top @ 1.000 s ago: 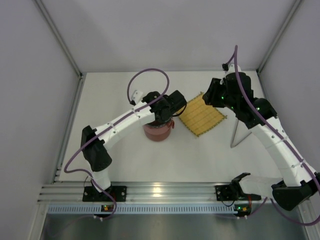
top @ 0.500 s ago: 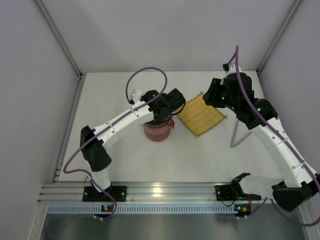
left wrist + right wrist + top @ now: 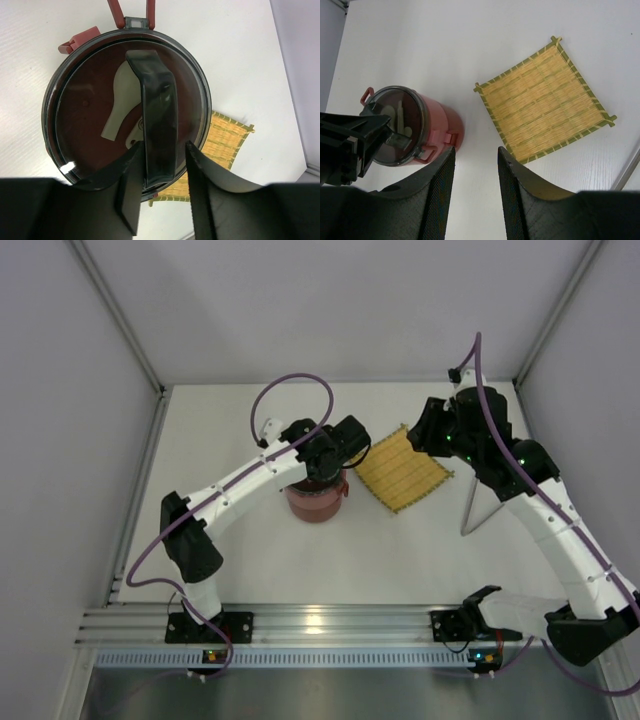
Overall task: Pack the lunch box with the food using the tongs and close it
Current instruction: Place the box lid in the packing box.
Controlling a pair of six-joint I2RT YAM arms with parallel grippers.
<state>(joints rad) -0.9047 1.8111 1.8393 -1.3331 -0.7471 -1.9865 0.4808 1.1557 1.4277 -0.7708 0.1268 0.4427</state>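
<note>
The maroon lunch box (image 3: 315, 506) stands stacked at mid-table with a clear lid (image 3: 85, 115) and a dark arched handle (image 3: 155, 115) on top. My left gripper (image 3: 165, 145) hangs over it and straddles that handle. Its left finger touches the handle, and a gap shows at the right finger, so it is open. A beige spoon shows through the lid. My right gripper (image 3: 476, 150) is open and empty near the mat's back corner, to the right of the lunch box (image 3: 440, 125). The tongs (image 3: 466, 510) lie by the right arm. No food is in view.
A yellow woven mat (image 3: 403, 468) lies bare to the right of the lunch box, also seen as mat (image 3: 545, 105). White walls close in the table on the left, back and right. A purple cable loops above each arm.
The left jaws have spread apart from the lid handle. The left wrist has shifted slightly, and the right wrist has drifted a little to the right.
</note>
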